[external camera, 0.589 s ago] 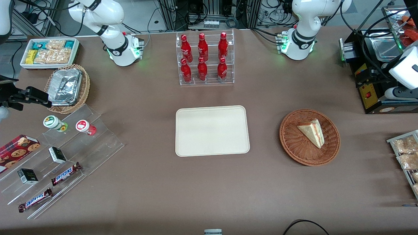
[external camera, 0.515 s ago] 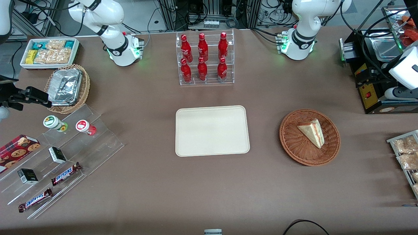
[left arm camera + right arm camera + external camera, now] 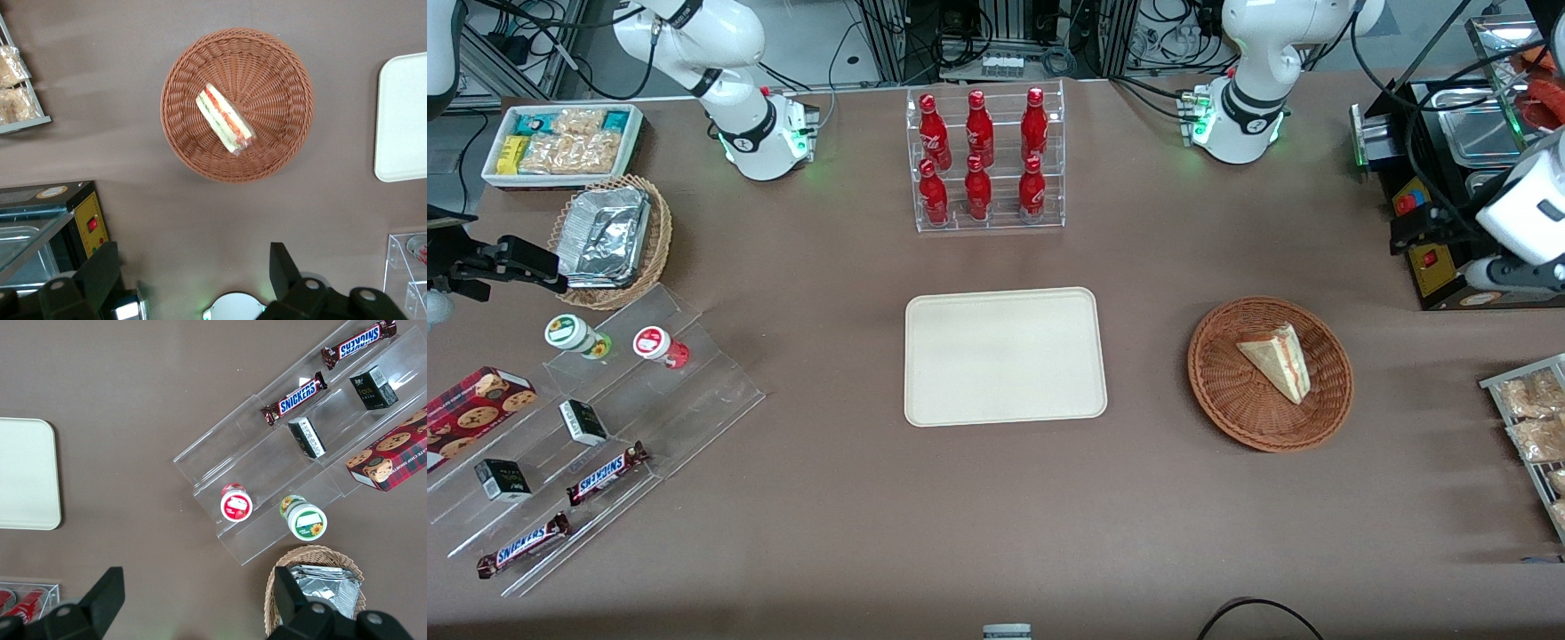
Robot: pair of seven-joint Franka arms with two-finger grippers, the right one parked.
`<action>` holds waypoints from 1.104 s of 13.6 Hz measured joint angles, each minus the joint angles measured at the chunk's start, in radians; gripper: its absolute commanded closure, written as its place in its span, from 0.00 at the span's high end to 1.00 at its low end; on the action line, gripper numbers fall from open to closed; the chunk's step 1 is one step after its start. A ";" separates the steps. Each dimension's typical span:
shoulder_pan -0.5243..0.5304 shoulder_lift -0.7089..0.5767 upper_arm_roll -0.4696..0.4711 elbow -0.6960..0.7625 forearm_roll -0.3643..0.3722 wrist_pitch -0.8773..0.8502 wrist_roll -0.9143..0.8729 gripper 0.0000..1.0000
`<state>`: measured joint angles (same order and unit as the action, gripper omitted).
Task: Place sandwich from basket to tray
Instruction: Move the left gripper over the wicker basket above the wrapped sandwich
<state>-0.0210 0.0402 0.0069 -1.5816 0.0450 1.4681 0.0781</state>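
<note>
The sandwich (image 3: 1276, 360), a pale wedge with red and green filling along its edge, lies in the round reddish-brown wicker basket (image 3: 1227, 391). The cream tray (image 3: 1005, 356) lies flat at the table's middle, beside the basket and bare. My left gripper (image 3: 1427, 229) hangs high over the table toward the working arm's end, farther from the front camera than the basket and apart from it. In the left wrist view the gripper (image 3: 192, 257) is open and empty, with the sandwich (image 3: 225, 119), basket (image 3: 280, 87) and a tray edge (image 3: 403, 120) below.
A clear rack of red bottles (image 3: 987, 160) stands farther from the camera than the tray. A black machine (image 3: 1440, 258) and a rack of snack bags (image 3: 1529, 418) flank the basket at the working arm's end. Acrylic display steps (image 3: 605, 418) stand toward the parked arm's end.
The working arm's wrist has shifted slightly above the black machine. The sandwich, basket and tray have not moved.
</note>
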 measured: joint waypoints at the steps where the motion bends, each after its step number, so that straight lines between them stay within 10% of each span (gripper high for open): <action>1: 0.000 0.006 0.000 -0.017 -0.001 0.023 -0.015 1.00; 15: -0.021 0.030 -0.002 -0.455 -0.003 0.534 -0.159 1.00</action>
<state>-0.0421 0.0706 0.0054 -2.0366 0.0423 2.0026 -0.0813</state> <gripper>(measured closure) 0.000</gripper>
